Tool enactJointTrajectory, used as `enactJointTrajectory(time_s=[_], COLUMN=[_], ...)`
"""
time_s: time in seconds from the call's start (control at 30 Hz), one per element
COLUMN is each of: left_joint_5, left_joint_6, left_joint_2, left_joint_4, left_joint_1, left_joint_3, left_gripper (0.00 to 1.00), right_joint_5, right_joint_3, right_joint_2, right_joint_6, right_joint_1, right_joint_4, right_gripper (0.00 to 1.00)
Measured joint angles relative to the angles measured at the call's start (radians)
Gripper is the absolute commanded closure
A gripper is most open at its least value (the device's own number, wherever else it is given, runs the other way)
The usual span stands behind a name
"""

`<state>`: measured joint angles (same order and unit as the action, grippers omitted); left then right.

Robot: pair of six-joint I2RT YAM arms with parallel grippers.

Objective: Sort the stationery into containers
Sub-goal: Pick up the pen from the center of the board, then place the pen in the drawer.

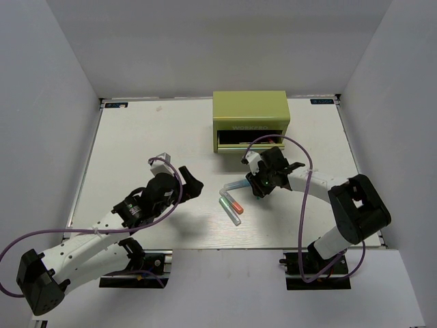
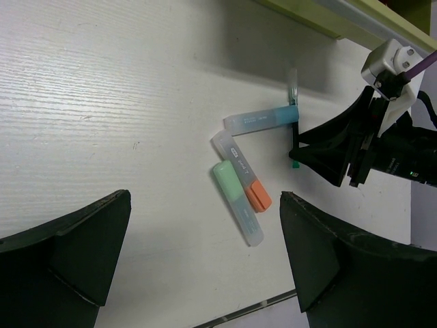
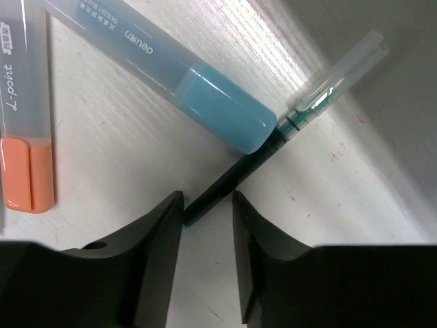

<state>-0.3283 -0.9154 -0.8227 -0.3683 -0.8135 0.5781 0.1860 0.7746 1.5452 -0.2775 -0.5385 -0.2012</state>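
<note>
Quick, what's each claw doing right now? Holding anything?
Left gripper: open wide, holding nothing.
Right gripper: open narrowly, straddling the end of the thin green pen, not clamped on it.

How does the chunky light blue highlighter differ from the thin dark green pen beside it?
The chunky light blue highlighter is thick with a frosted body; the thin dark green pen is slim with a clear cap. The pen's dark end sits between the fingers of the right hand; the highlighter lies outside them. Both lie flat on the white table, touching at the highlighter's blue end.
</note>
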Motion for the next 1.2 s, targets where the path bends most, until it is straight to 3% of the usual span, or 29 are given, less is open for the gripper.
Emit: enactJointTrajectory(time_s=[0.17, 0.53, 0.87, 1.0, 1.2], left_joint_5=[0.006, 0.011, 0.057, 0.088, 0.134], left_joint_6=[0.0, 0.001, -0.02, -0.059, -0.097], left_joint_2=[0.0, 0.015, 0.011, -0.035, -0.133], left_joint_4=[0.01, 0.011, 0.042, 0.078, 0.141], left_joint_1=[0.0, 0.0, 0.0, 0.0, 0.0], left_joint_3=[0.0, 0.0, -0.039, -0.047, -0.047], left_gripper=[0.0, 0.0, 0.0, 0.0, 0.0], right_joint_5=[-0.012, -0.034, -0.003, 0.048, 0.067], right_joint_3=[-0.003, -0.023, -0.008, 0.088, 0.282], right_joint_2=[-0.002, -0.054, -0.237, -0.316, -0.312], right_joint_6=[-0.003, -0.005, -0.181, -0.326, -0.54], right_joint_1=[0.002, 0.006, 0.026, 0.026, 0.026], right_joint_4=[-0.003, -0.071, -0.178, -0.211, -0.239], right_gripper=[0.79, 0.98, 1.0, 1.0, 1.0])
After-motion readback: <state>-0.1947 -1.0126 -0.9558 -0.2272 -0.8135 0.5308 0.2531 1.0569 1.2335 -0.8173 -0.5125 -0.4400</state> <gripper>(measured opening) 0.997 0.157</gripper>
